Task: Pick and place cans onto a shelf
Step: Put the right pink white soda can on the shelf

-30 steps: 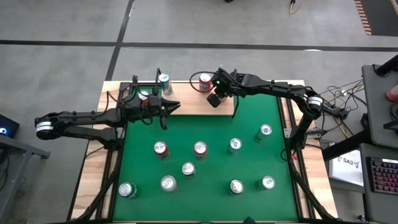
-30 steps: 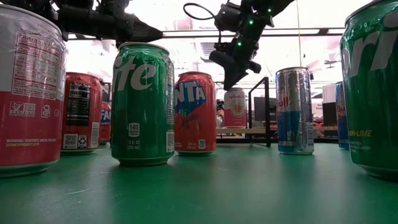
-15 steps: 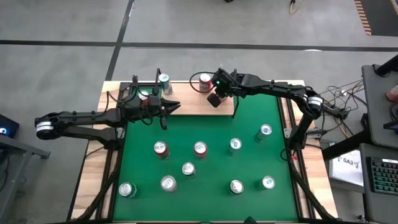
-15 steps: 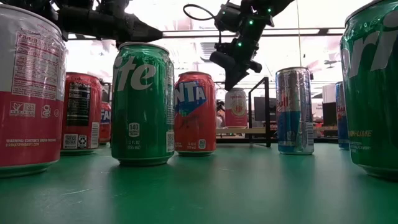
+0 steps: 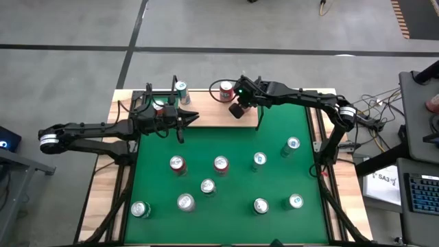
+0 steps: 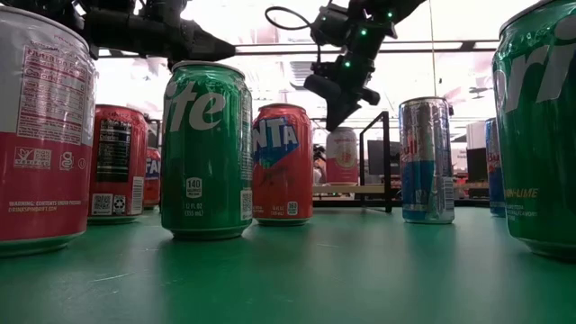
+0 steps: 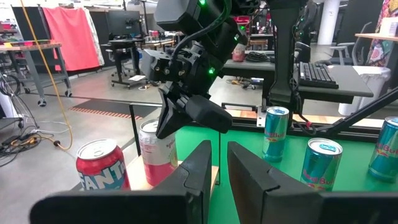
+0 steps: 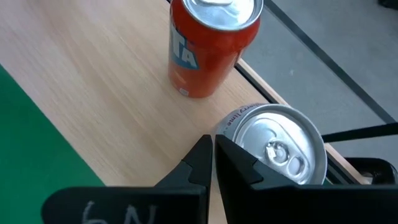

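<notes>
Cans: I count ten standing on the green table (image 5: 274, 130) and two on the shelf (image 5: 206, 115), the wood board along the far edge. On the green there are two red ones, (image 5: 178, 164) and (image 5: 220, 164), mid-table, a silver-topped one (image 5: 208, 186) just nearer than them, two more at the near left, (image 5: 140, 209) and (image 5: 185, 202), and four on the right half: (image 5: 258, 160), (image 5: 293, 145), (image 5: 260, 206), (image 5: 295, 202). Another red can sits on the green under my left arm. On the shelf a pale can (image 5: 181, 90) stands at the far left, and a red-bodied can (image 5: 226, 90) stands mid-shelf.

My left arm stretches in from the left, level above the shelf's left end; my left gripper (image 5: 188, 116) is clenched on nothing. My right arm reaches in from the right along the far edge, wrist bent down; my right gripper (image 5: 235, 110) hangs clenched and empty just right of the mid-shelf can.
</notes>
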Motion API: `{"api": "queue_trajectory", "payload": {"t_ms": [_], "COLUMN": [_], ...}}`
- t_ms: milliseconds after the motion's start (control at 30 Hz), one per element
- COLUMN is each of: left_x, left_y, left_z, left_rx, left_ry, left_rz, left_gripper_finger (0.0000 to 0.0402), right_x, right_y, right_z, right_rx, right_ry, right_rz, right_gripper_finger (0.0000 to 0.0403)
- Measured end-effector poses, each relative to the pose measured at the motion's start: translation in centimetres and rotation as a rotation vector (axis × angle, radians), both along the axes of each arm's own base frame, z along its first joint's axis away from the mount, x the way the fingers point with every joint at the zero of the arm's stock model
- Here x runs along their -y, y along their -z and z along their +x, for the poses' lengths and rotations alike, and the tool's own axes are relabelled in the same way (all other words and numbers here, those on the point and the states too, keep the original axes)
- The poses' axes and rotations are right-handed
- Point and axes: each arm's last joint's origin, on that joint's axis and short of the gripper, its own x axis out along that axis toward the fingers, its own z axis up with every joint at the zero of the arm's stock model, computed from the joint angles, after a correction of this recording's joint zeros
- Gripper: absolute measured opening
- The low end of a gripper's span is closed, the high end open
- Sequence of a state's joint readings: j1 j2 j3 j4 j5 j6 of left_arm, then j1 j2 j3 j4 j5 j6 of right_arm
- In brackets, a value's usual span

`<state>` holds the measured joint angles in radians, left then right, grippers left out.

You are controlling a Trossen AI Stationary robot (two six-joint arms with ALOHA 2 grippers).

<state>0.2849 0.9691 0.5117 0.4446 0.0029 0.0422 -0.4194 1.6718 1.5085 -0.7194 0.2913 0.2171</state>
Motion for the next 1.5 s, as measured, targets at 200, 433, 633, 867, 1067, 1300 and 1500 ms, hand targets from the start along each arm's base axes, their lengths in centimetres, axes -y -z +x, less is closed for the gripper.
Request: {"api": "queue_trajectory", "payload": {"t_ms": [200, 433, 633, 867, 1067, 1300, 1500], "left_x": [0.0, 0.0, 0.0, 0.0, 0.0, 0.0, 0.0], "left_y": [0.0, 0.0, 0.0, 0.0, 0.0, 0.0, 0.0], "left_z": [0.0, 0.0, 0.0, 0.0, 0.0, 0.0, 0.0], "left_rx": [0.0, 0.0, 0.0, 0.0, 0.0, 0.0, 0.0], "left_ry": [0.0, 0.0, 0.0, 0.0, 0.0, 0.0, 0.0], "left_rz": [0.0, 0.0, 0.0, 0.0, 0.0, 0.0, 0.0], "left_gripper_finger": [0.0036, 0.0036, 0.0036, 0.0036, 0.0036, 0.0036, 0.0036], "right_x": [0.0, 0.0, 0.0, 0.0, 0.0, -0.2, -0.9], "right_y": [0.1, 0.1, 0.0, -0.1, -0.4, -1.1, -1.8], "right_z": [-0.1, -0.2, -0.1, 0.0, 0.1, 0.3, 0.5], "right_rx": [-0.015, -0.024, -0.02, -0.009, -0.001, 0.014, 0.015], "right_ry": [0.001, 0.012, 0.01, 0.006, 0.005, -0.002, -0.021], "right_rz": [0.008, -0.012, -0.016, -0.023, -0.026, -0.032, -0.022], "right_gripper_finger": [0.0012, 0.0012, 0.0012, 0.0012, 0.0012, 0.0012, 0.0012]}}
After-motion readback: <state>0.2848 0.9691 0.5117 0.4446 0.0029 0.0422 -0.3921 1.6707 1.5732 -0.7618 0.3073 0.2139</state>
